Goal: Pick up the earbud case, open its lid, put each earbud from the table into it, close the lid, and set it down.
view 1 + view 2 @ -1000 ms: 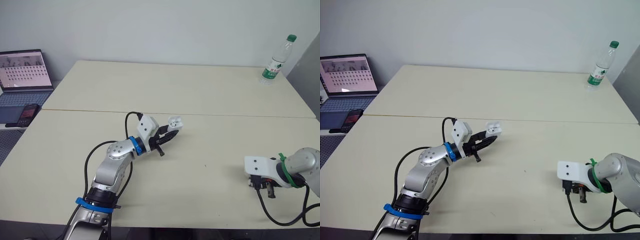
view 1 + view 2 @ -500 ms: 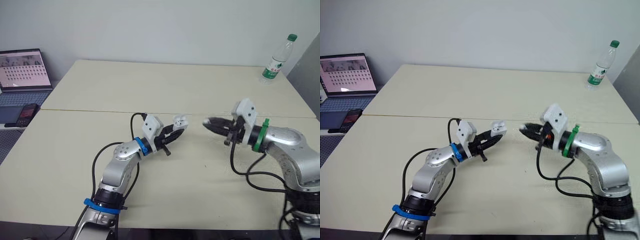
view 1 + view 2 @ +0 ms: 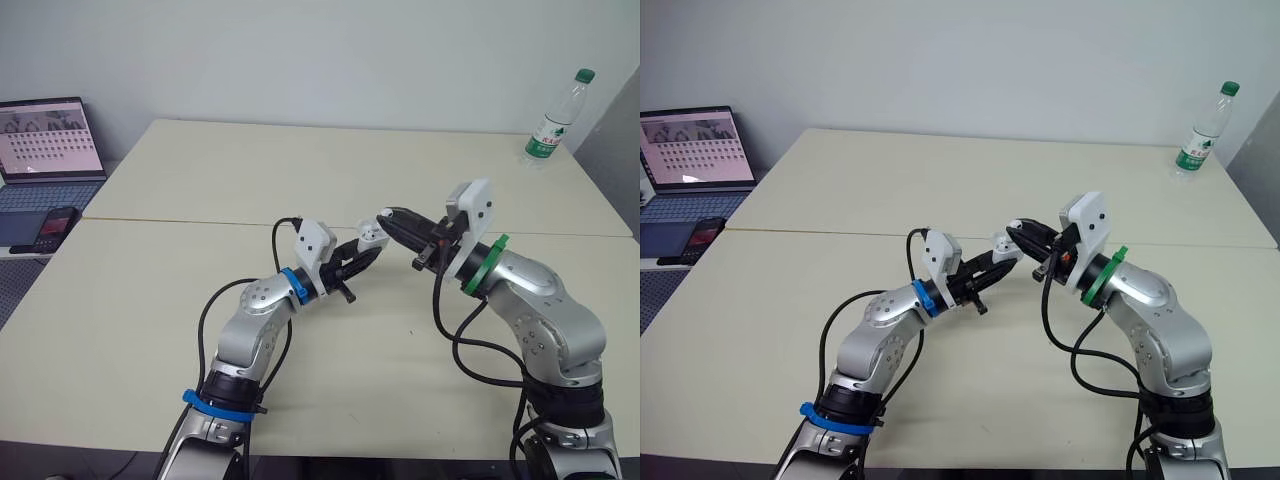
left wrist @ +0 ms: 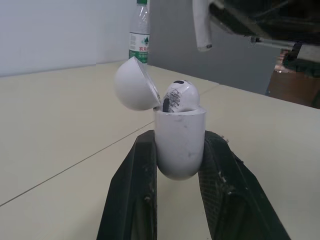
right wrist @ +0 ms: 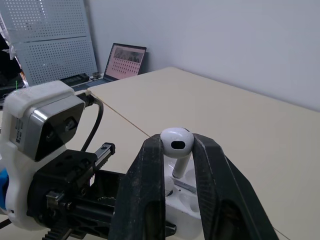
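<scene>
Earbud case (image 4: 179,142) is held up off the table (image 3: 120,300), squeezed between the two fingers of the left gripper (image 3: 356,256), with its lid (image 4: 131,85) flipped open and one earbud (image 4: 177,96) sitting in it. Right gripper (image 3: 398,222) is closed on the second earbud (image 5: 176,142), stem down, just above the case's open top. Likely risk: if the stem is off-line it catches the rim and twists the case in the grip, and letting go too soon drops the bud to the table.

Bright, even light all over, coming from above; shadows lie soft and faint on the pale table (image 3: 150,300), a gentle sheen on the white earbud case (image 4: 180,142).
</scene>
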